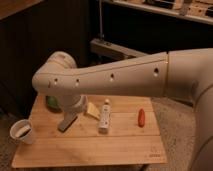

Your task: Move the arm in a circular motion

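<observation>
Gripper [67,122] angled down over left of wooden table [125,147], grip state not discernible, paper cup [22,132] at left corner, green bowl [51,103] behind elbow, cream arm [115,80] extending from right, yellow wedge [92,110], white bottle [104,119], red object [141,117]

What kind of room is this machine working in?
Probably a lab or office test corner: a small wooden table with a paper cup, metal shelving behind, and the arm, its gripper high over the table.

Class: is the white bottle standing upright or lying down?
Lying down: the white bottle rests lengthwise on the table, beside the high-hanging gripper.
</observation>
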Robot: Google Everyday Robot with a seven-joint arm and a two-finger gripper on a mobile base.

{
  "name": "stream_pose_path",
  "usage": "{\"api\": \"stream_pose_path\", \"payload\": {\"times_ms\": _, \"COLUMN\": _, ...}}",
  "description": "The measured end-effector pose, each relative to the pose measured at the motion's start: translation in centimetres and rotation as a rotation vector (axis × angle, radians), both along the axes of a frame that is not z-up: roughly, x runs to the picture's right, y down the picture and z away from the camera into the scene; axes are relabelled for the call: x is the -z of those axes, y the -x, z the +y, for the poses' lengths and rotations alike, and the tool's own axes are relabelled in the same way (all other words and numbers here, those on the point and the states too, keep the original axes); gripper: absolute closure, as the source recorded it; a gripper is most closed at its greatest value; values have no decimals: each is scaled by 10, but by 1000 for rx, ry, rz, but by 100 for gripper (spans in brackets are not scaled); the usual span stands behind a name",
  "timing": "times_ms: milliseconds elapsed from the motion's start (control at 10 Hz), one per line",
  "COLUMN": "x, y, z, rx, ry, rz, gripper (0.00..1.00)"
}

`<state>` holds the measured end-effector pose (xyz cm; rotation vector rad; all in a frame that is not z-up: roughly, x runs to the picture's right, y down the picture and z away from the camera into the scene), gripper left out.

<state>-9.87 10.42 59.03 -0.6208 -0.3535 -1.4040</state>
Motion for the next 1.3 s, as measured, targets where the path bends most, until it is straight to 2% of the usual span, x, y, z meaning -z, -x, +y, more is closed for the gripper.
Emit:
{"api": "stream_pose_path", "payload": {"times_ms": 200, "x": -12, "y": 2, "z": -20, "rx": -19, "ry": -2, "rz": 5, "gripper": 20}}
{"api": "stream_pose_path", "payload": {"times_ms": 400, "x": -29, "y": 3, "z": -41, "rx": -1, "ry": 17, "rz": 7, "gripper": 20}}
{"api": "stream_pose_path", "payload": {"times_ms": 500, "x": -38, "y": -5, "z": -52, "rx": 1, "ry": 26, "rz": 13, "gripper": 20}}
{"api": "stream_pose_path", "payload": {"times_ms": 700, "x": -46, "y": -14, "z": -61, "rx": -7, "ry": 24, "rz": 18, "gripper": 20}}
{"api": "stream_pose_path", "payload": {"times_ms": 1000, "x": -62, "y": 0, "z": -78, "rx": -25, "ry": 30, "rz": 23, "gripper": 20}}
{"api": "stream_pose_path", "payload": {"times_ms": 1100, "x": -72, "y": -6, "z": -88, "rx": -38, "ry": 29, "rz": 32, "gripper": 20}}
{"api": "stream_pose_path", "payload": {"times_ms": 1300, "x": -78, "y": -18, "z": -95, "rx": -50, "ry": 28, "rz": 36, "gripper": 20}}
